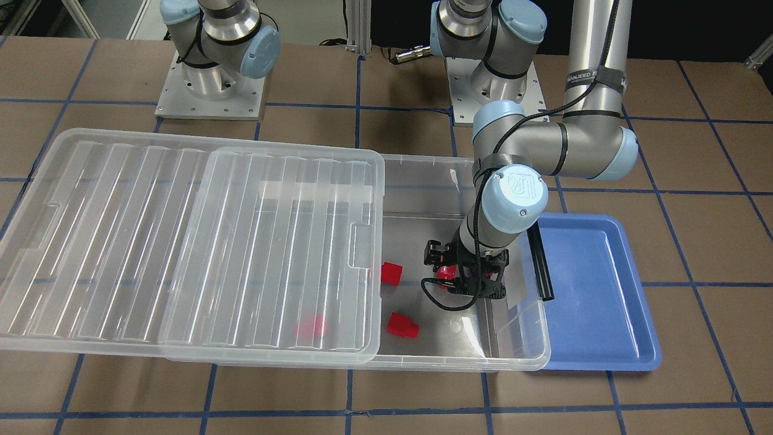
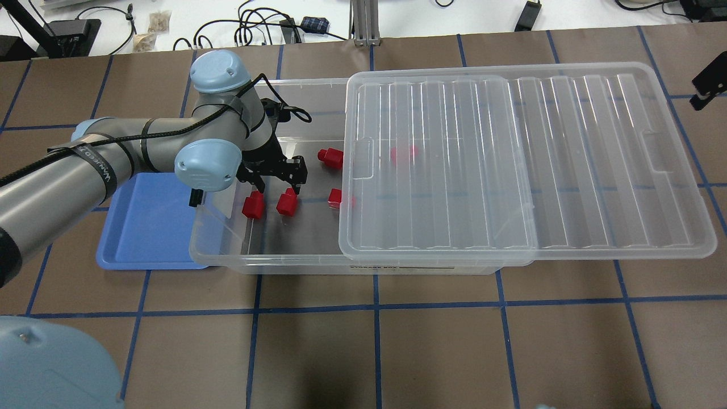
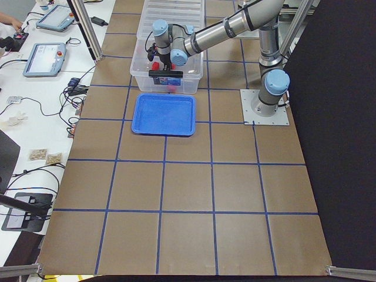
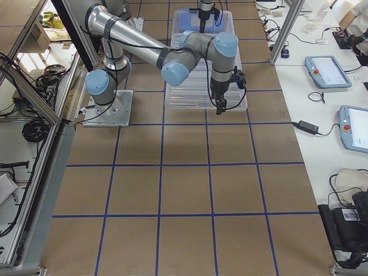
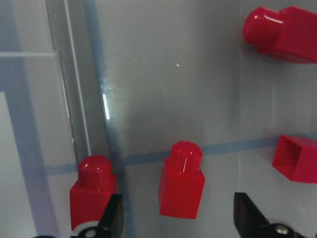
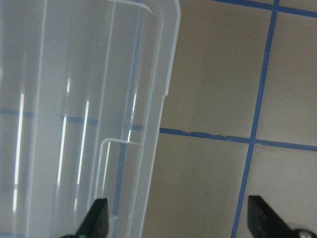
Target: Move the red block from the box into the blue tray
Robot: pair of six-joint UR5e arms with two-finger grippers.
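Red all over the floor of the box (image 2: 295, 264), and none seen in the blue tray (image 2: 142, 227). So, by the look of it, only the very start of the job is done. Counting five red pieces in the overhead view:
- One red block (image 5: 182, 181) right under the left gripper (image 2: 278, 180).
- One just beside that block at 9 o'clock.
- Two more near the lid edge, at 2 and 3 o'clock from it.
- A last one showing as a pink blur through the lid (image 2: 454, 159).

Hanging low over the chosen block, with both fingers spread wide, one on each side. Gripping nothing.

Same for the right gripper (image 6: 178, 220): spread wide, nothing between the fingers, looking down at the lid's end and the brown table (image 6: 208, 74).

Left to do, most likely:
- Come down a bit and squeeze the block.
- Lift it over the box wall.
- Carry it toward 9 o'clock, where the tray lies just outside the box.
- Let go there.

Hard to see:
- Cannot tell how far the fingertips are from the box floor.
- Cannot tell if the left finger brushes the block beside it.
- From the front, hidden behind the wrist: most of the chosen block.
- From overhead, covered by the big grey arm: part of the tray and one box corner.
- Too small in both side views to tell fingers or blocks apart.
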